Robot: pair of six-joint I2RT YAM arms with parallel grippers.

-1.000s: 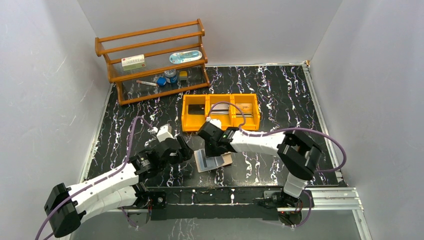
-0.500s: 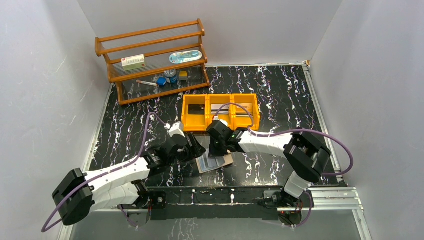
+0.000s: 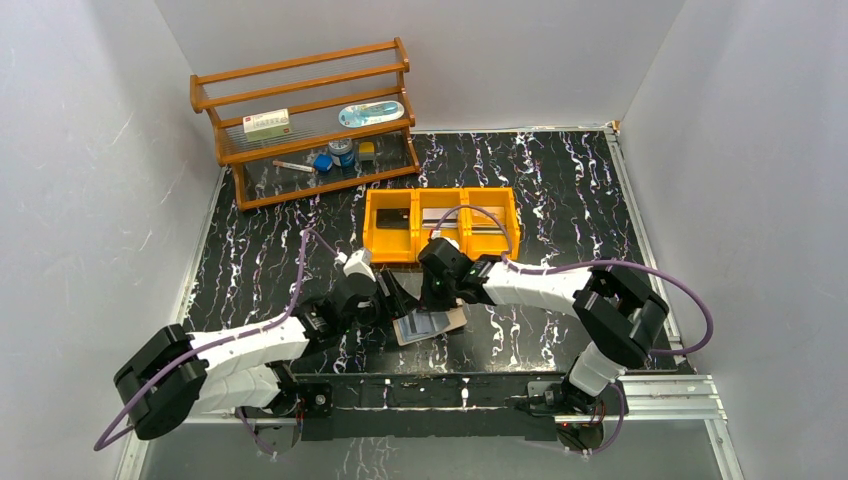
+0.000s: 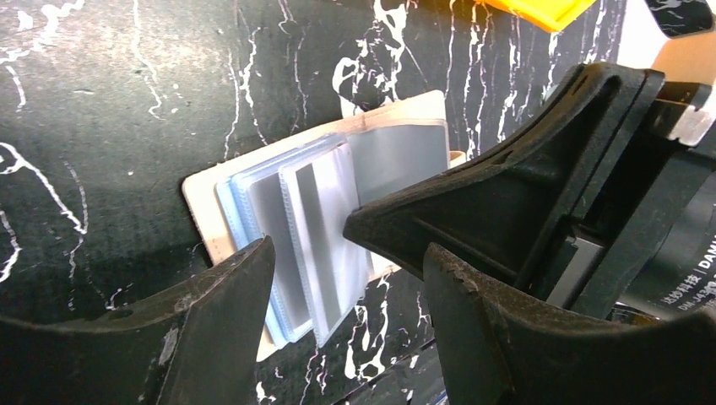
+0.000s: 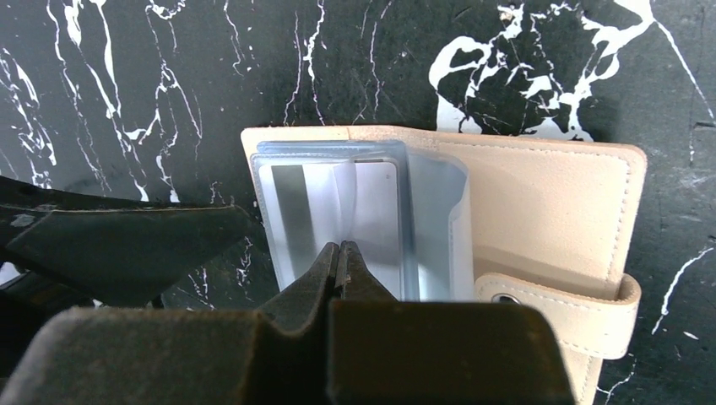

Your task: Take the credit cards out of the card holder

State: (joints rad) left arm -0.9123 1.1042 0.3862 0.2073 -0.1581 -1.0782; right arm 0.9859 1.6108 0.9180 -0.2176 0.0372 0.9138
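Note:
The card holder lies open on the black marbled table, tan cover down and pale blue pocket panels fanned upward. A silvery-grey credit card shows inside a pocket. My right gripper is shut, and its joined tips rest on the pocket panels. Its black finger also shows in the left wrist view, touching a panel. My left gripper is open and hangs just over the panels' edge, touching nothing. In the top view the two grippers, left and right, meet above the holder.
A yellow three-compartment bin stands just behind the grippers, with flat dark and silvery cards in it. A wooden shelf rack with small items is at the back left. Grey walls close in both sides, and a metal rail runs along the near edge.
My left arm has reached right, bringing its open gripper up to the card holder. The shut right gripper has shifted slightly right over the pockets. The holder has stayed put.

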